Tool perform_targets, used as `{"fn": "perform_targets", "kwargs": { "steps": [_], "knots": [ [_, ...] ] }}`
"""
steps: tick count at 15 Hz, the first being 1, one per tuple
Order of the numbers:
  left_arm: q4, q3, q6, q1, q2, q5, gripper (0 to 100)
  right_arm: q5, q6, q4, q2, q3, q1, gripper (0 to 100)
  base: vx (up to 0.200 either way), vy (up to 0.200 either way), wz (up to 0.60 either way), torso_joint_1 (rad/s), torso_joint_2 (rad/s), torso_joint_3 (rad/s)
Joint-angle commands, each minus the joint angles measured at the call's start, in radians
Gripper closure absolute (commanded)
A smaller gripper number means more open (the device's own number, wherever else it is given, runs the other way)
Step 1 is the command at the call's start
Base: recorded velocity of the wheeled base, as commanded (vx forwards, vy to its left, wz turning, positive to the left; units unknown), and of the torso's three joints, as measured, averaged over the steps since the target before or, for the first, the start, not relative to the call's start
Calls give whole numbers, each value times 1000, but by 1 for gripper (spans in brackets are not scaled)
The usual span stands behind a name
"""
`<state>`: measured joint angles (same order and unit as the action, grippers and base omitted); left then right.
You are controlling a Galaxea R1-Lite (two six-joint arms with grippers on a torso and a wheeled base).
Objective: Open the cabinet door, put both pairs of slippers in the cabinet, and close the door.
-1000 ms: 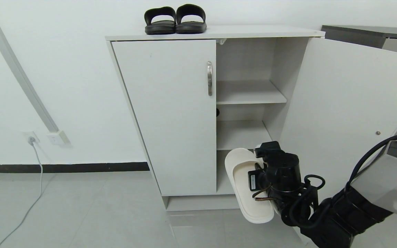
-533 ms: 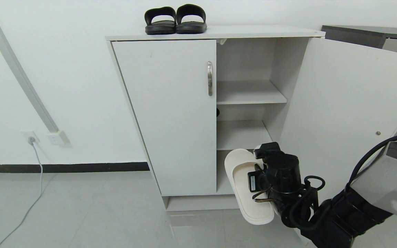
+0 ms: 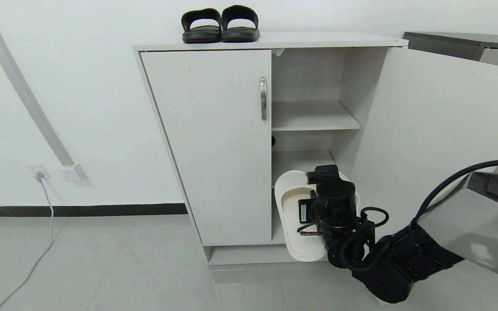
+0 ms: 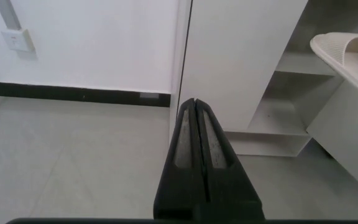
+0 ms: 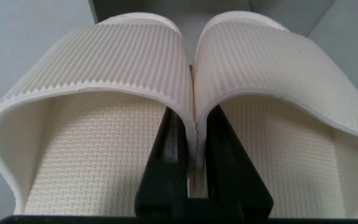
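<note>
Right now our right gripper (image 5: 193, 143) is pinching the white slippers (image 3: 294, 216) as a pair, its fingers (image 5: 169, 155) clamped on the two inner strap edges pressed side by side. We hold them at the mouth of the cabinet (image 3: 205, 147), just beside the open door (image 3: 430, 129). Their long axis points into the opening, toes leading and heels toward us. The toe end sits about level with the front edge of the lower shelf (image 3: 301, 166), so we judge the coming push depends on tilting the toes clearly above or below that edge before sliding straight forward. Our left gripper (image 4: 196, 124) hangs low with its fingers pressed together and empty, well apart from the opening. The black slippers (image 3: 220, 25) rest on the cabinet top, nearer its left side.
</note>
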<state>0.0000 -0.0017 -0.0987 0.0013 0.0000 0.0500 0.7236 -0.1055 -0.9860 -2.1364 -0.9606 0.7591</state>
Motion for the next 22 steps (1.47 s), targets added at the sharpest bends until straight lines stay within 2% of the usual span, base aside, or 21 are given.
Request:
{"fn": "perform_targets", "kwargs": {
  "steps": [1,3,8,15,17,19,22],
  "knots": [
    [0,0,-1,0,2,1,100,0,-2,1,-23,-23,6,100,0,0,0,0,0,0],
    [0,0,-1,0,2,1,100,0,-3,1,-27,-23,8,100,0,0,0,0,0,0],
    [0,0,-1,0,2,2,100,14,-6,-2,-33,-20,32,100,0,-200,0,2,4,1],
    [0,0,-1,0,2,1,100,57,-6,-5,-43,-17,-9,100,0,0,0,0,0,0],
    [0,0,1,0,2,-1,100,37,-8,-28,-48,3,-35,100,0,0,0,0,0,0],
    [0,0,1,0,2,1,100,-30,1,-74,-56,25,-34,100,0,0,0,0,0,0],
    [0,0,1,0,2,1,100,-36,9,-76,-69,10,-35,100,0,0,0,0,0,0]
  ]
}}
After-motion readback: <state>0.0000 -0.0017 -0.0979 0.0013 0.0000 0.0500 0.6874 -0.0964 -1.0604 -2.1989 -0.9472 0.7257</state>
